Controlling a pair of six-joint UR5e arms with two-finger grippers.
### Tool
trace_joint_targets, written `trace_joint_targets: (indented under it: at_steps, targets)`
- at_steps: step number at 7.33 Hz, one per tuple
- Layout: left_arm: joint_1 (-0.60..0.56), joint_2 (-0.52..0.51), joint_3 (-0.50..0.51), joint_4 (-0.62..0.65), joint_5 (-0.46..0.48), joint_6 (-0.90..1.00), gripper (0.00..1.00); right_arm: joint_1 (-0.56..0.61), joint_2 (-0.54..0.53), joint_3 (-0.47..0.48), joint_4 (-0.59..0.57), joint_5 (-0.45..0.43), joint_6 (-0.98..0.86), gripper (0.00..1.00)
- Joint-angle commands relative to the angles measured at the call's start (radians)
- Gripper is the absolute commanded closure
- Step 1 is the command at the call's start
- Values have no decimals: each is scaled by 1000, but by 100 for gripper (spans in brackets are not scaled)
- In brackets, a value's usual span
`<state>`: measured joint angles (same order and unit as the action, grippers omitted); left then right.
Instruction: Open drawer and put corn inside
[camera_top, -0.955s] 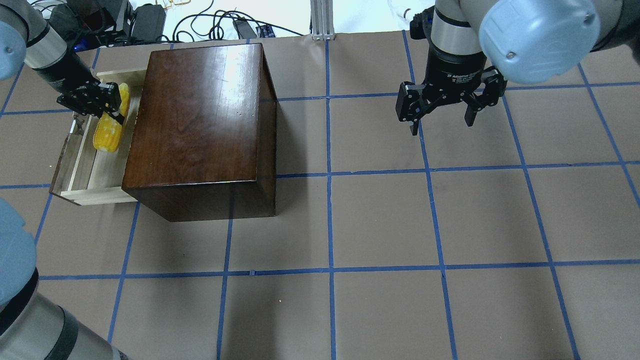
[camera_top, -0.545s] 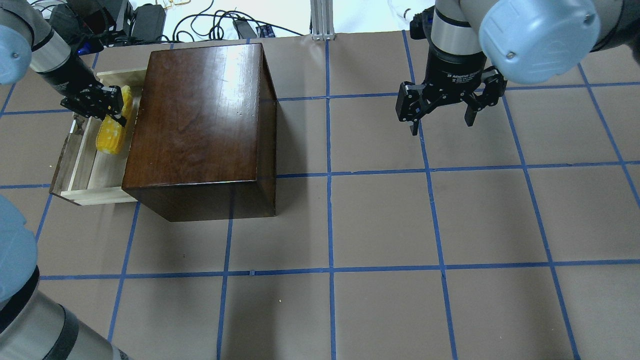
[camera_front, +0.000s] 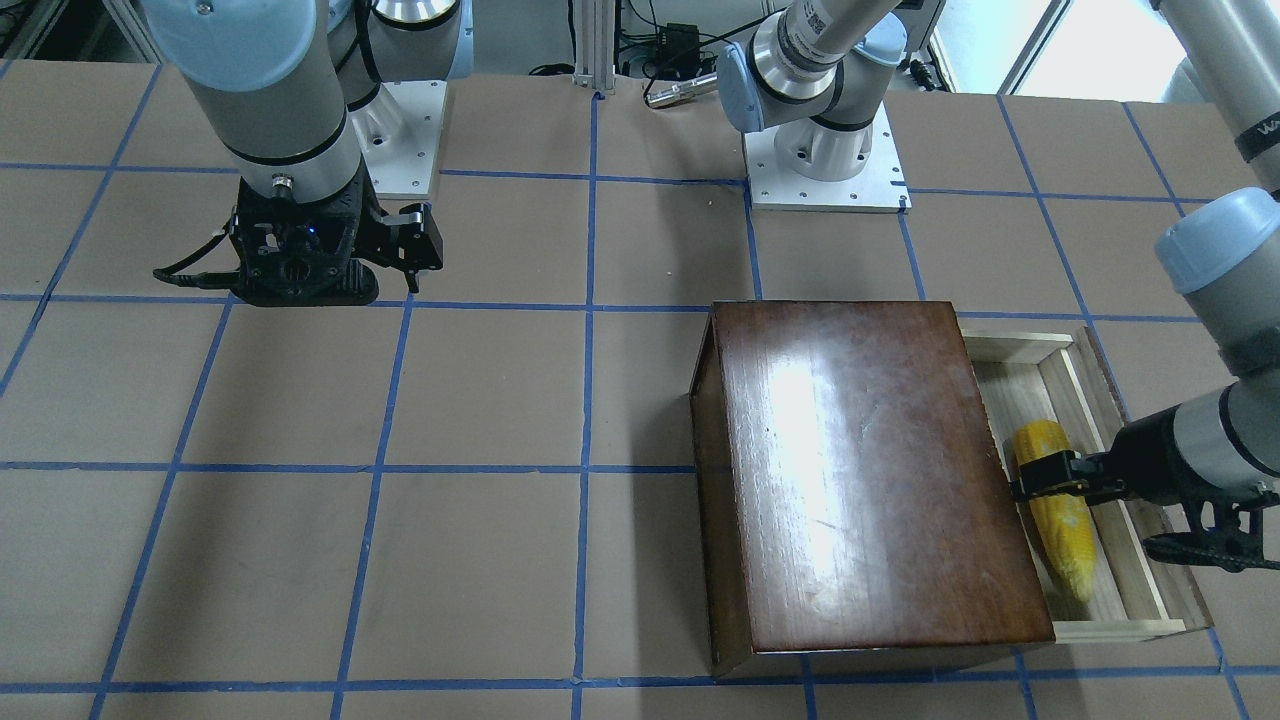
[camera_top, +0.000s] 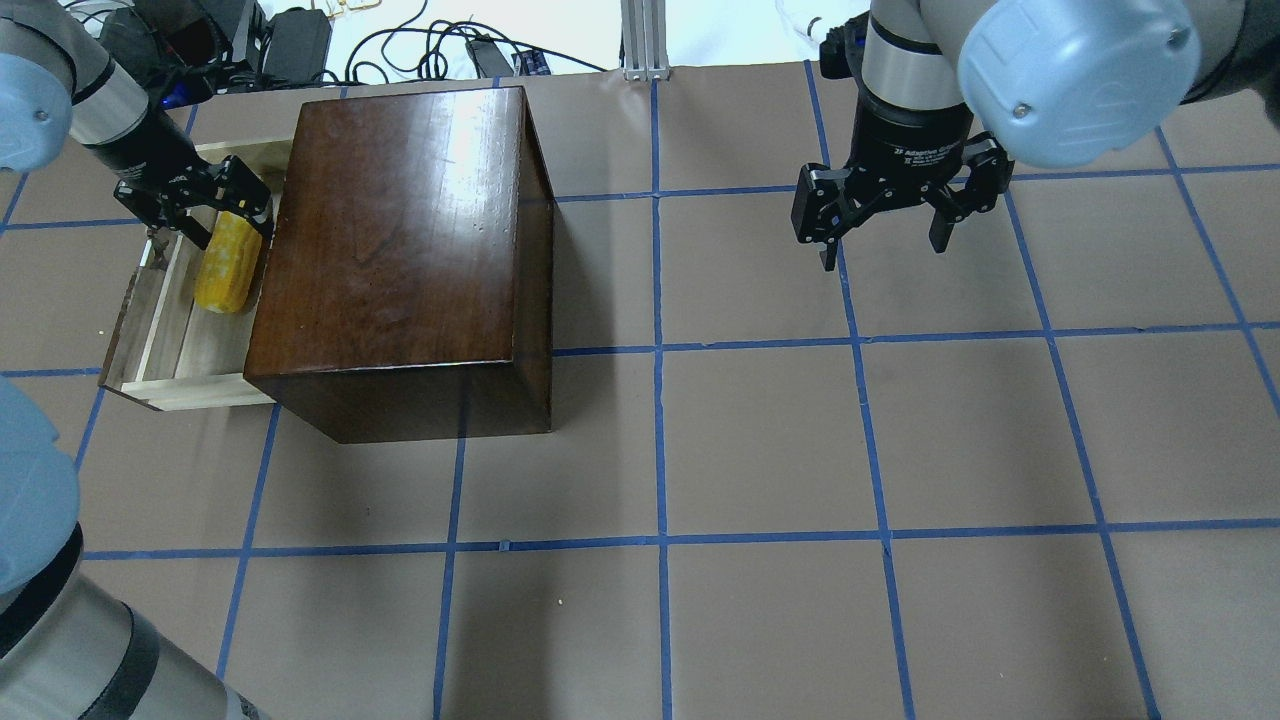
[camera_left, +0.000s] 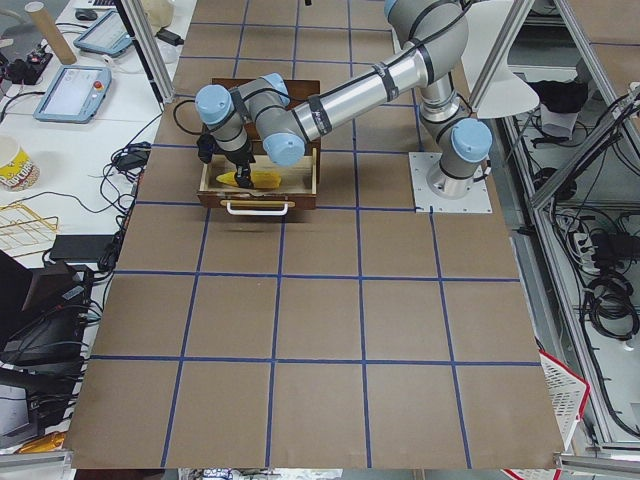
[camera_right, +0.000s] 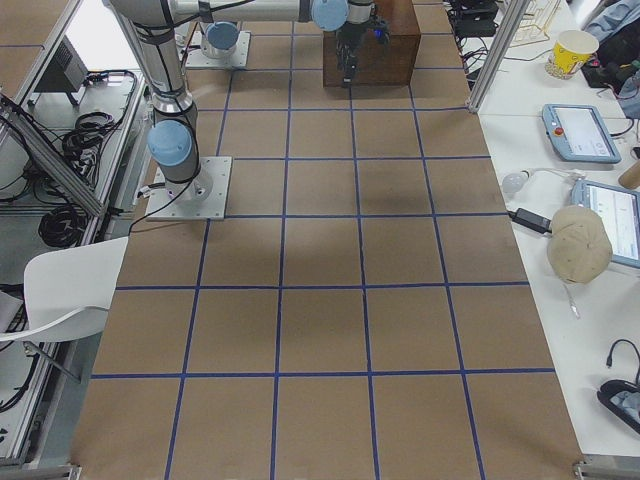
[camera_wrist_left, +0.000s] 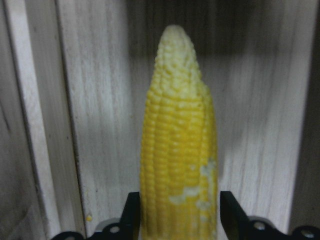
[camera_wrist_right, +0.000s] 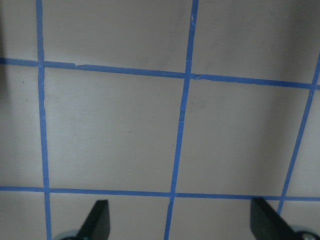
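The drawer (camera_top: 170, 385) stands pulled out of the dark-brown box (camera_top: 400, 220); it also shows in the front view (camera_front: 1120, 625). The yellow corn (camera_top: 222, 275) lies lengthwise on the drawer's pale floor, and shows in the front view (camera_front: 1065, 530) and the left wrist view (camera_wrist_left: 180, 150), paler tip pointing away. My left gripper (camera_top: 212, 222) is low in the drawer over the corn's thick end, its fingers (camera_wrist_left: 132, 210) spread to either side, open. My right gripper (camera_top: 880, 250) hangs open and empty over bare table, far right of the box.
The box's side wall rises right beside the drawer and my left gripper. The drawer's dark front panel (camera_left: 258, 206) with its metal pull faces the table's left end. Cables and power bricks (camera_top: 300, 40) lie beyond the far edge.
My left gripper has lowered the corn into the drawer and its fingers have spread apart off it. The corn now rests on the drawer floor. The right arm has not moved.
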<state>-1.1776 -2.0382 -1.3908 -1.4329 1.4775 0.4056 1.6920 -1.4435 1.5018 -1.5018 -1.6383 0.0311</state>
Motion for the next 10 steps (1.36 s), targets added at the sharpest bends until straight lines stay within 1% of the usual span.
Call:
trace_joint_targets:
  at_steps: [1,3,4,5,7,10]
  targets:
    - [-7,27,4,-12,9,1,0,0,0,0,0,0,0,0]
    - [-8,78,15,-67,17,-4,0,0,0,0,0,0,1,0]
    - [-13,95,44,-92,53,-10,0,0,0,0,0,0,0,0]
    - [-48,113,73,-140,70,-13,0,0,0,0,0,0,1,0]
    - [-143,133,105,-155,89,-16,0,0,0,0,0,0,1,0]
    - [-270,183,96,-162,86,-249,0,0,0,0,0,0,1,0]
